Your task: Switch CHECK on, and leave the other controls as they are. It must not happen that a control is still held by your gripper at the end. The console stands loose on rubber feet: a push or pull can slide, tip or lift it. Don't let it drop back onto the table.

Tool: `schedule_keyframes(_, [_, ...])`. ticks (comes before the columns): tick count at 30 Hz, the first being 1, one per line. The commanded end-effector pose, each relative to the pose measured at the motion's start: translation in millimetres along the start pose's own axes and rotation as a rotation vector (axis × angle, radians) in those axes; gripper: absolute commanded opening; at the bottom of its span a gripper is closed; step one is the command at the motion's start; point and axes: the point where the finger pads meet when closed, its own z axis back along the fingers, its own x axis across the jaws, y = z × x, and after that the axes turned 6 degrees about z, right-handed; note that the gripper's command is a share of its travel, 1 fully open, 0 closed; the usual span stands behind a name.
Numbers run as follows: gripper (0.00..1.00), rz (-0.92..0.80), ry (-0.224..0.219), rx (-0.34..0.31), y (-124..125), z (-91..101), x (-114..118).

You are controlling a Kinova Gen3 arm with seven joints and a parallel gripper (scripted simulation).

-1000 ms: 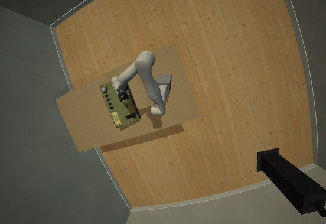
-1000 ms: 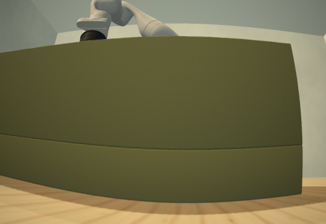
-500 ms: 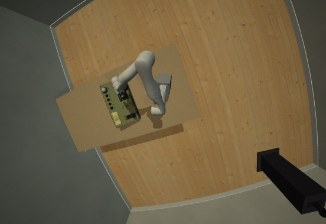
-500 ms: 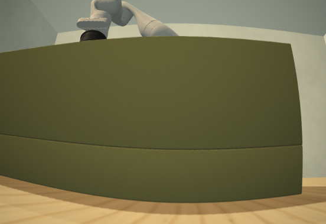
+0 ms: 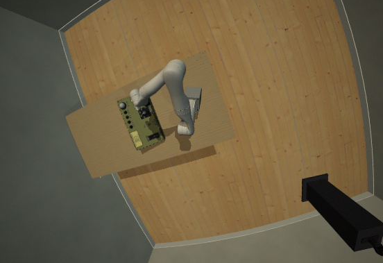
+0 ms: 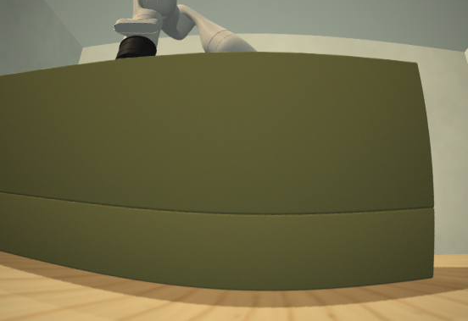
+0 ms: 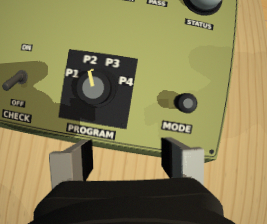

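Right now our tool (image 7: 127, 160) hangs spread wide and empty over the near edge of the console (image 7: 150, 36), its fingers near the PROGRAM dial (image 7: 93, 87) and the MODE knob rather than our target. The CHECK toggle (image 7: 13, 82) sits off to the left of the panel in the wrist view, its lever leaning toward the OFF mark, so we judge the switch not yet thrown. The MODE knob (image 7: 185, 103) lies near the right finger (image 7: 181, 156), and the row of lamps runs along the far edge. From here we risk most by travelling sideways too low: a finger could catch the dial and turn it off P2, or bump MODE. A hard or slanted shove on the lever could also slide or tip the console on the bench (image 5: 104, 149), since it stands loose.
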Motion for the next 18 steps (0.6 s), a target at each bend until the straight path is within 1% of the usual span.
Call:
schedule_keyframes(1, [1.00,0.001,-0.006,0.001,-1.4,13.1,1.9])
schedule_keyframes(8, [1.00,0.001,-0.005,0.002,-3.2,38.5,0.3])
schedule_keyframes(12, [1.00,-0.003,-0.006,0.004,-4.3,49.9,0.6])
schedule_keyframes(14, [1.00,-0.003,-0.006,0.004,-4.3,49.9,0.6])
schedule_keyframes(18, [1.00,-0.004,-0.007,0.010,-3.2,58.8,0.9])
